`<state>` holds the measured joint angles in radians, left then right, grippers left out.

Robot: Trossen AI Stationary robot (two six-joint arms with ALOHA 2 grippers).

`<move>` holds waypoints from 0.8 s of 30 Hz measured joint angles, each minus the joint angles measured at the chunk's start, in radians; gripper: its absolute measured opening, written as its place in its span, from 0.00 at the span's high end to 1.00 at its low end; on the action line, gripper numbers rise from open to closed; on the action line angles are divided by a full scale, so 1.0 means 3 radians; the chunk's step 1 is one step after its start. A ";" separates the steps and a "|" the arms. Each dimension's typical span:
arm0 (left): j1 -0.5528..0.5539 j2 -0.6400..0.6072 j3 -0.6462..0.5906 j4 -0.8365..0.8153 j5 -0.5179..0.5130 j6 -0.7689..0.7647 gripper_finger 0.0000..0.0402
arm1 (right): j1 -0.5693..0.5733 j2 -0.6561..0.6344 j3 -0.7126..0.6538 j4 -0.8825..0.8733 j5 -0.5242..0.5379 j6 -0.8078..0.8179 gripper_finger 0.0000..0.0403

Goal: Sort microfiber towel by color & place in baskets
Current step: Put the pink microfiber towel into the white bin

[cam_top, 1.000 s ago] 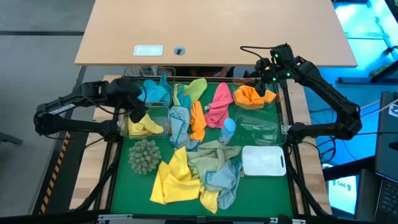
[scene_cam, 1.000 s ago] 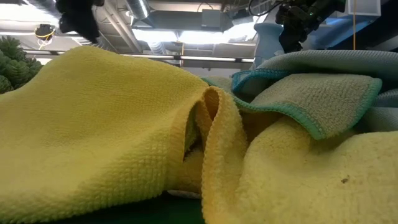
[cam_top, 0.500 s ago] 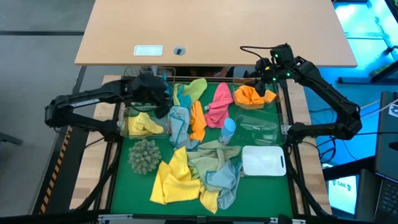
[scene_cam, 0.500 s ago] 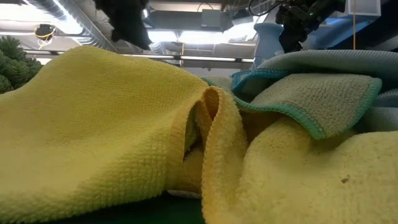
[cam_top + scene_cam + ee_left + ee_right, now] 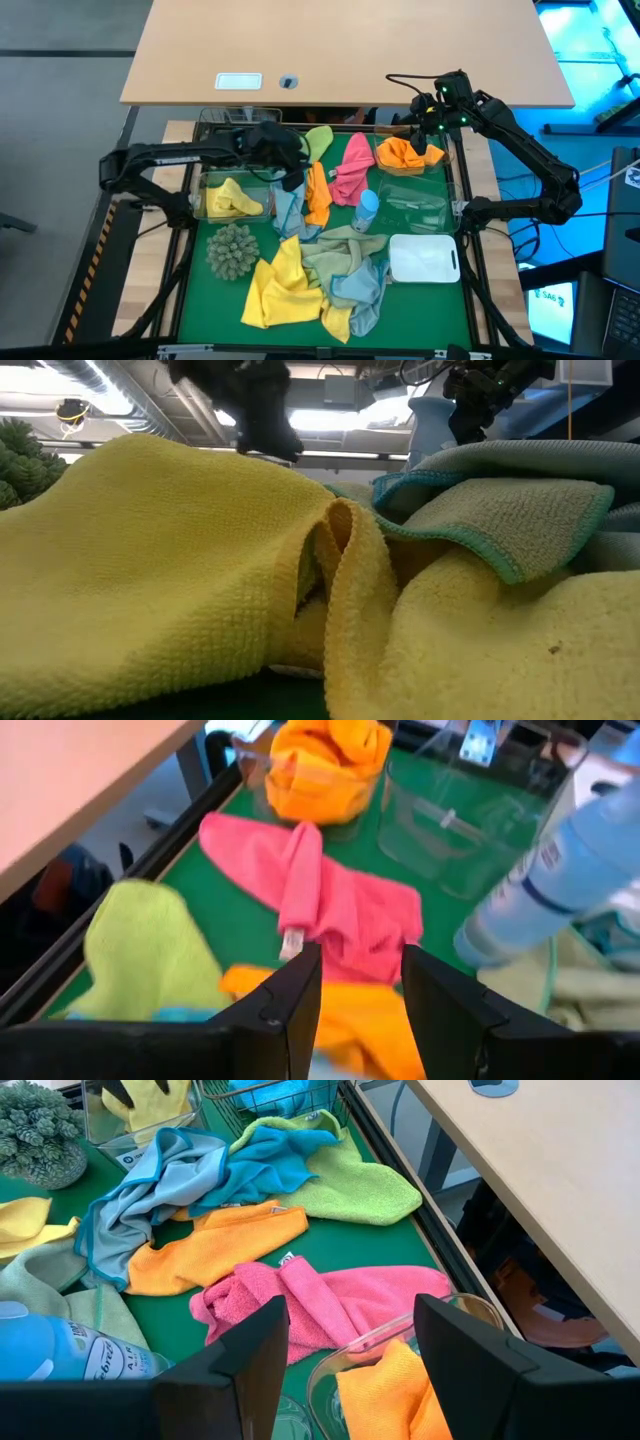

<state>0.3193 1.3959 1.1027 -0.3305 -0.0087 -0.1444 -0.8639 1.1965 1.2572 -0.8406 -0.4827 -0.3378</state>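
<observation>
Loose microfiber towels lie on the green mat: pink (image 5: 350,170), orange (image 5: 318,195), light green (image 5: 316,140), light blue (image 5: 288,200), and a heap of yellow (image 5: 280,285), green and blue ones near the front. My left gripper (image 5: 293,178) hovers open above the orange and light blue towels, with nothing between its fingers (image 5: 300,1000). My right gripper (image 5: 428,140) stands open above a clear basket (image 5: 345,1370) that holds an orange towel (image 5: 390,1390). Another basket (image 5: 205,205) holds a yellow towel (image 5: 232,198).
An empty clear basket (image 5: 415,205) and a flat white tray (image 5: 423,258) stand on the right. A light-blue bottle (image 5: 366,208) stands mid-mat, and a spiky grey-green ball (image 5: 232,250) sits at the left. A wooden tabletop (image 5: 340,50) overhangs the far edge.
My left gripper has swept toward the table's right edge, from above the left baskets to above the loose towels in the middle, sinking a little and tipping further down. It has stayed open. No towel has moved.
</observation>
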 joint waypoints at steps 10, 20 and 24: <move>0.0001 0.0654 0.0000 0.0696 -0.0001 -0.0004 0.67 | 0.0001 0.0000 0.0000 0.0000 0.0000 0.0000 0.46; 0.0001 0.1291 0.0000 0.1148 0.0001 -0.0008 0.67 | 0.0000 0.0000 0.0000 0.0000 0.0000 0.0000 0.46; 0.0001 0.1454 0.0000 0.1327 0.0007 -0.0015 0.67 | 0.0000 0.0000 0.0000 0.0000 0.0000 0.0000 0.46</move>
<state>0.3194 1.8322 1.1027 0.0677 -0.0067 -0.1488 -0.8637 1.1965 1.2572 -0.8406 -0.4828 -0.3378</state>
